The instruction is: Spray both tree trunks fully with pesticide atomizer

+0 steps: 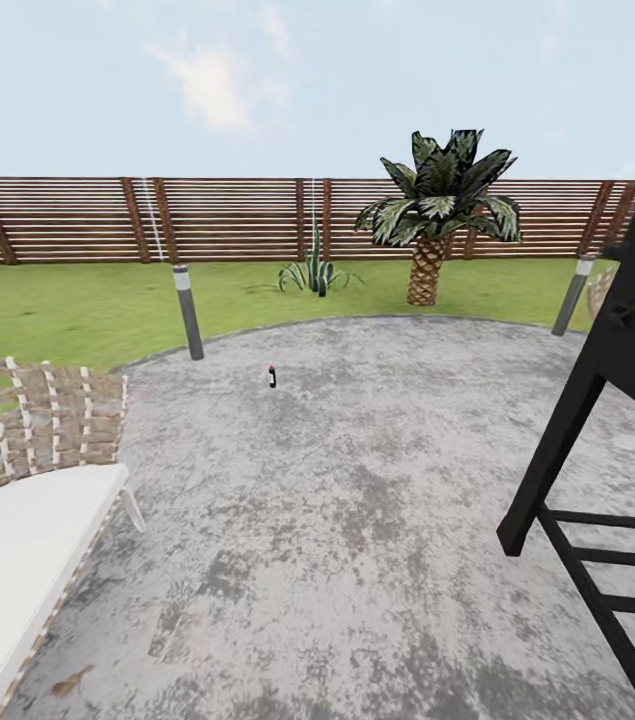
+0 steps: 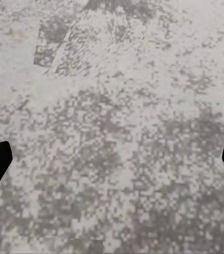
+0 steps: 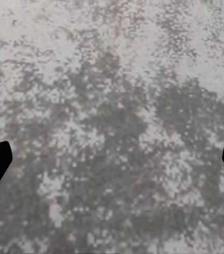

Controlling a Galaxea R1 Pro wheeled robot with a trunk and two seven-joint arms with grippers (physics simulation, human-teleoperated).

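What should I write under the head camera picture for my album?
A tiny atomizer stands alone on the grey paving, with lawn, a short palm and fence behind.

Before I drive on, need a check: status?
Both grippers open, empty, over paving. Atomizer upright on paving ahead, untouched. Lounger left, black grill right; straight path open.

floor (image 1: pixel 357 520): mottled grey | fence (image 1: pixel 237 215): brown slats | lawn (image 1: pixel 67 305): green (flat)

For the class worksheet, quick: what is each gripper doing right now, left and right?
Left gripper: open, empty, above the grey paving.
Right gripper: open, empty, above the paving too.
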